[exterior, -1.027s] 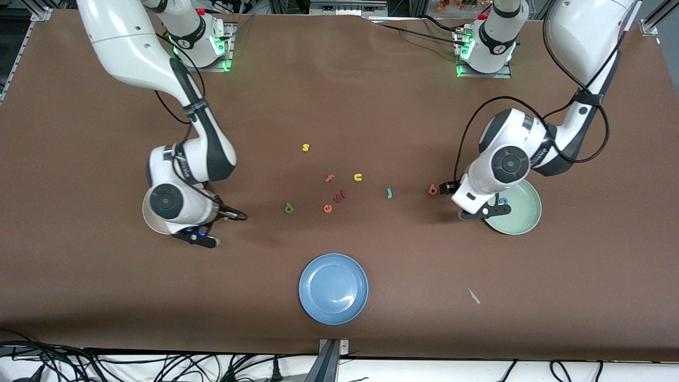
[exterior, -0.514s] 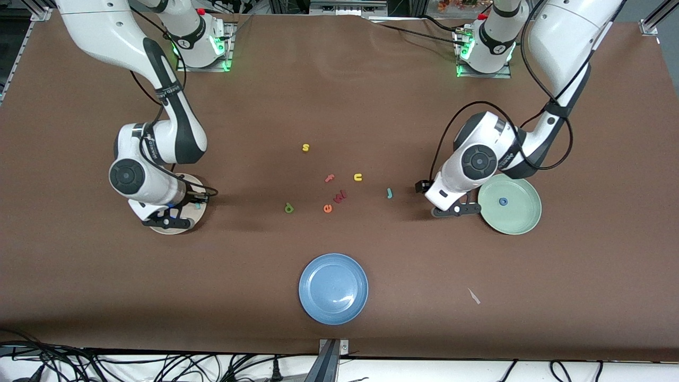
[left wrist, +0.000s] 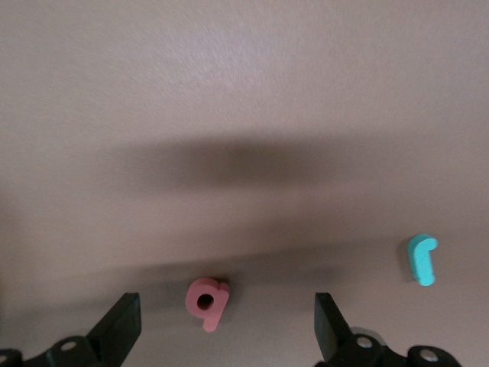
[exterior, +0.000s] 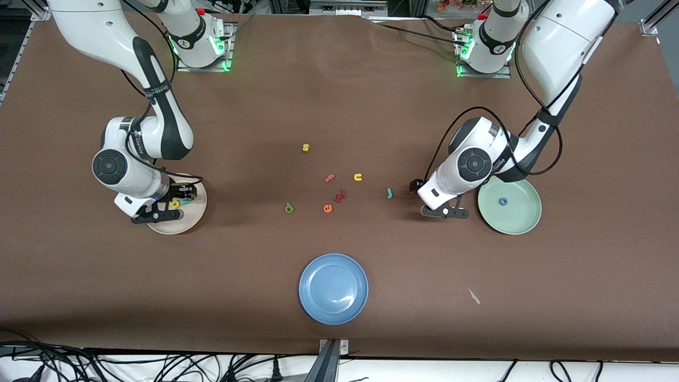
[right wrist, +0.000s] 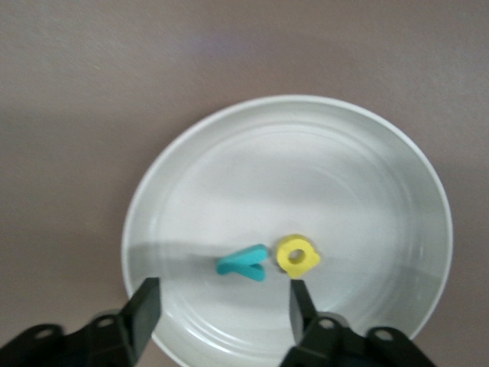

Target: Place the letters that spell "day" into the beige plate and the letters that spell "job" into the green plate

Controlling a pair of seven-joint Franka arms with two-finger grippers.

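My right gripper (exterior: 165,210) (right wrist: 223,310) hangs open over the beige plate (exterior: 192,217) (right wrist: 367,176). In that plate the teal y (exterior: 186,202) (right wrist: 244,264) and the yellow rounded letter (exterior: 175,203) (right wrist: 296,256) lie side by side. My left gripper (exterior: 444,212) (left wrist: 227,329) is open over the salmon b (left wrist: 206,300), which lies on the table beside the green plate (exterior: 522,223); the front view hides the b. The blue o (exterior: 503,201) sits in the green plate. The light-blue j (exterior: 389,193) (left wrist: 422,258) and the green d (exterior: 289,208) lie on the table.
A blue plate (exterior: 333,288) stands near the front edge. Loose letters lie mid-table: yellow s (exterior: 305,147), pink f (exterior: 330,178), yellow u (exterior: 358,177), dark red w (exterior: 340,196), orange e (exterior: 328,208). A pale scrap (exterior: 473,296) lies toward the left arm's end.
The right gripper moved over the beige plate and opened, leaving the teal y in it. The left gripper moved from over the green plate to over the salmon b.
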